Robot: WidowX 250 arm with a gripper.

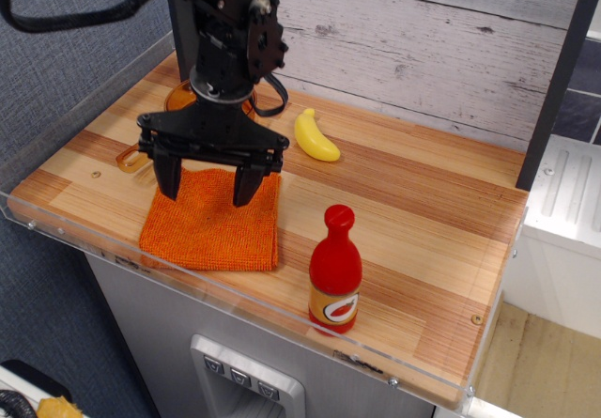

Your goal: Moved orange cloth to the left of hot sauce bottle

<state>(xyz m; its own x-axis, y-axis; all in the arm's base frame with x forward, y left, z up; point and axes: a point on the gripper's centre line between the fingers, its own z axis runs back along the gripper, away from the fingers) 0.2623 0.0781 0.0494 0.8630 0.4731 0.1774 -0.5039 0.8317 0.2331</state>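
The orange cloth (214, 223) lies flat on the wooden counter near the front edge, to the left of the hot sauce bottle (335, 270), which stands upright with a red cap and orange-and-white label. My black gripper (208, 187) hangs just above the cloth's far half, its two fingers spread wide apart and empty. The fingertips are lifted off the cloth.
A yellow banana (315, 136) lies behind the cloth to the right. A translucent orange pan (174, 117) sits at the back left, mostly hidden by my arm. A clear acrylic rim (56, 235) edges the counter. A grey plank wall (423, 42) stands behind.
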